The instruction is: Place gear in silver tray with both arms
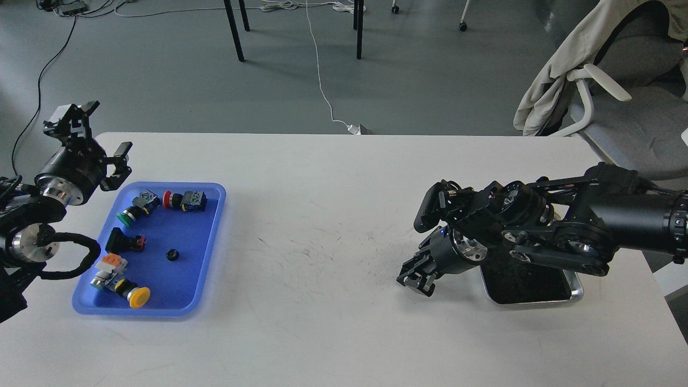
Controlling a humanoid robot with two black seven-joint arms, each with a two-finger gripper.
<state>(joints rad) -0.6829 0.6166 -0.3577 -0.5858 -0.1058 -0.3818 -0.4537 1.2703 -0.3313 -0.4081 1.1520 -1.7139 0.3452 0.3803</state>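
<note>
In the head view, the gear (172, 255) lies in the blue tray (207, 279), a small black ring with no long side. It sits at about 5 o'clock from the left fingers (94, 137), which are spread wide and hold nothing. The left arm is much nearer. The right fingers (415, 278) look empty, but their gap cannot be told. The silver tray (575, 293) waits at 3 o'clock on the worktop (322, 226), partly under the right arm.

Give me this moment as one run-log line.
left gripper open, empty, raised behind blue tray | gear in blue tray | right gripper low beside silver tray
</note>
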